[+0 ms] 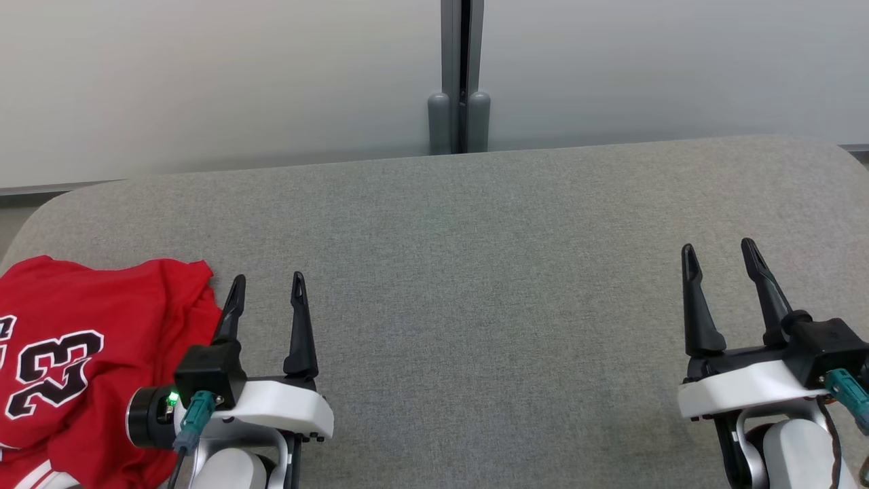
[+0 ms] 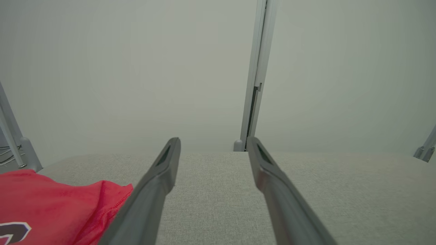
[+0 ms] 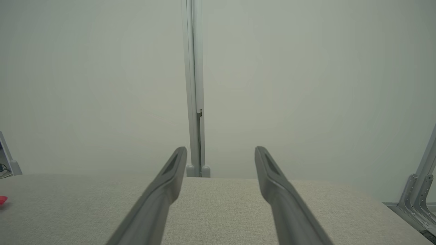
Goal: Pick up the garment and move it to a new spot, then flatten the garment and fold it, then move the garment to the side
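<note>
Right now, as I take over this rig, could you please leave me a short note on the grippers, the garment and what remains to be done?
Left gripper: open, holding nothing, close beside the jersey's right edge.
Right gripper: open, holding nothing, over bare cloth at the right of the table.
Jersey: red, rumpled, at the table's near left corner, partly out of the head view.
Done: nothing that shows; the jersey is neither flat nor folded.
Left: pick it up, move it to a new spot, flatten, fold, then set it aside.

I see a red shirt (image 1: 102,319) with a 23 on it, lying bunched up at the left end of the grey counter (image 1: 475,272). My left gripper (image 1: 268,277) is just beside it, jaws wide apart. My right gripper (image 1: 717,244) is well away from it, jaws wide apart too.
</note>
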